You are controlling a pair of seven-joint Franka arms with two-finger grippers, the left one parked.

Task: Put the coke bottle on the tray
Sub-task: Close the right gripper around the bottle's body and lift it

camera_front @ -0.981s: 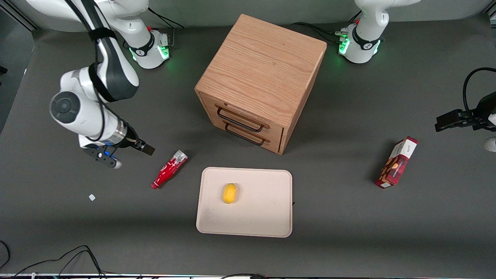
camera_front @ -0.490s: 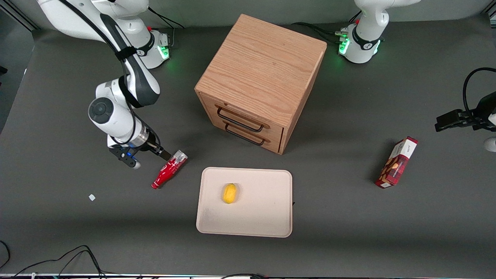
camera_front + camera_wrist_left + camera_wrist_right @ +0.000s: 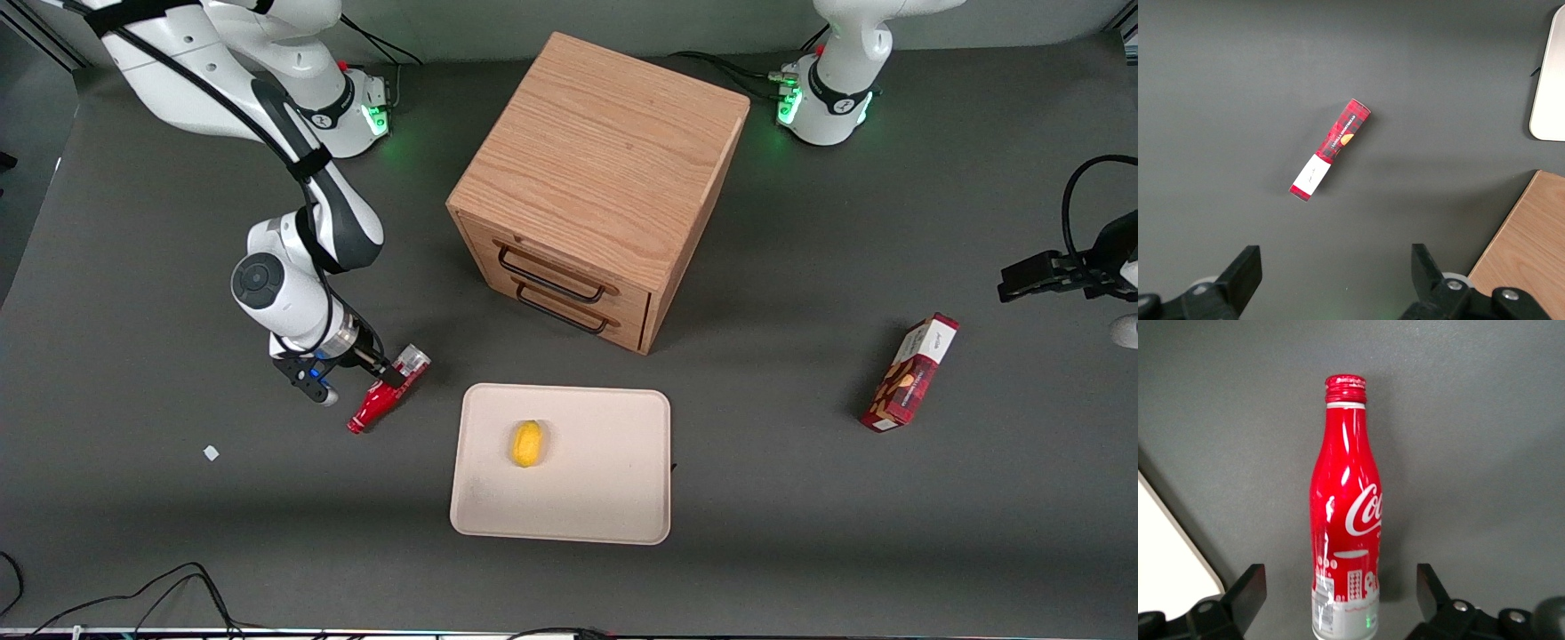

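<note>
The coke bottle (image 3: 1345, 520) lies flat on the table beside the tray (image 3: 605, 498), its silvery end below the gripper's (image 3: 1338, 600) 2 wide-spread fingers, seemingly untouched.

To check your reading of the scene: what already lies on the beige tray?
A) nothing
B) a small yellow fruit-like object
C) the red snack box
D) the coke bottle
B: a yellow object lies on the tray; the coke bottle lies on the table beside it, under the gripper.
</note>
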